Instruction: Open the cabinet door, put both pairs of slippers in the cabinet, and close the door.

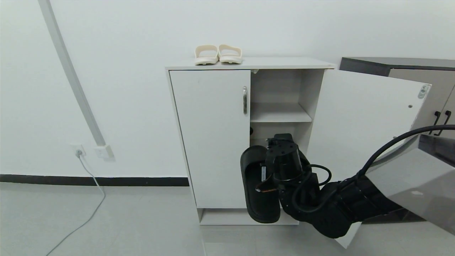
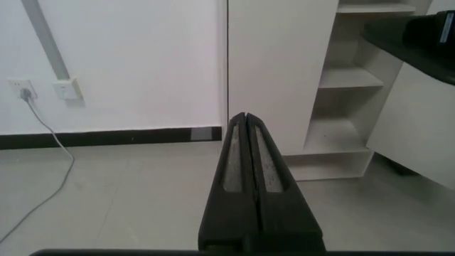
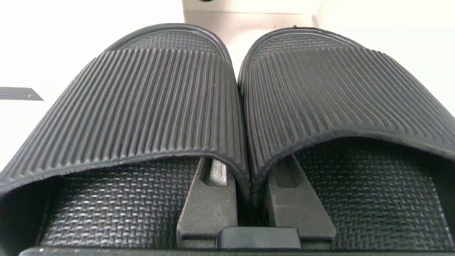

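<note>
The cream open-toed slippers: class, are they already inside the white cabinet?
No, the cream open-toed slippers sit side by side on top of the white cabinet.

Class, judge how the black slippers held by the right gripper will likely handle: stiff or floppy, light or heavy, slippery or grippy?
The black slippers are probably fairly stiff: hanging from the right gripper, they show no sag. They look light for their size, since one pinch carries both. Their ribbed straps and textured footbeds suggest little slipping.
</note>
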You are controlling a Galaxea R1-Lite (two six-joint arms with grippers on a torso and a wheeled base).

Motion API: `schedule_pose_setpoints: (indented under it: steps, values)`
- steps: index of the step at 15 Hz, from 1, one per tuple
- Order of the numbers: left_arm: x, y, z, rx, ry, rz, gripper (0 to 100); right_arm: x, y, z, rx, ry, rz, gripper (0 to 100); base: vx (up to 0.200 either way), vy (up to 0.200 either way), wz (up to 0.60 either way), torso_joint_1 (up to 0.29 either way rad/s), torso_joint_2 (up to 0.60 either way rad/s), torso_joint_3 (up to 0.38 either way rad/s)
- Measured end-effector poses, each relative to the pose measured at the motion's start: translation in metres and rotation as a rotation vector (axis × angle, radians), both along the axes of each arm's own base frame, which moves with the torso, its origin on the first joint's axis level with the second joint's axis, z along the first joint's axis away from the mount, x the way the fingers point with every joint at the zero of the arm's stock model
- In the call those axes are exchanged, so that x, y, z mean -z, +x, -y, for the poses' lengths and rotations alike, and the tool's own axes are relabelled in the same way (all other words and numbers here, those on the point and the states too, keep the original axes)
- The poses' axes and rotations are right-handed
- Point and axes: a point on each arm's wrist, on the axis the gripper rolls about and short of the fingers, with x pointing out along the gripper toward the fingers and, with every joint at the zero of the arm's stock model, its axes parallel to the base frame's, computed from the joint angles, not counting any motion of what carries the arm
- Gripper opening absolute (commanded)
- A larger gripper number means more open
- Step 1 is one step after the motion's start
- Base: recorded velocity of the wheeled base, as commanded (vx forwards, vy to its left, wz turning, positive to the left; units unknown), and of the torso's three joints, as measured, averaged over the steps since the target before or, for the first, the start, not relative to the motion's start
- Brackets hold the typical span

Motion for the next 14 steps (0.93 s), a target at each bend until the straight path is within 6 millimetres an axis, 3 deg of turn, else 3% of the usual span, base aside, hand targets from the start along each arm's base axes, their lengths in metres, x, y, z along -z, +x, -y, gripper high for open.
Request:
schedule_pose_setpoints:
  steps: [1, 14]
  values:
    - [0.0, 0.0, 0.0, 0.001, 0.0, 0.0, 0, 0.003, 0.001, -0.001, -0.001, -0.004, -0.004, 0, 0.0, -0.2, 0.0, 0.002, 0.0, 0.002]
    - [0.0, 0.0, 0.0, -0.019, -0.007, 0.0, 0, 0.025, -0.002, -0.006, -0.045, -0.015, -0.031, 0, 0.0, 0.0, 0.0, 0.0, 0.0, 0.0]
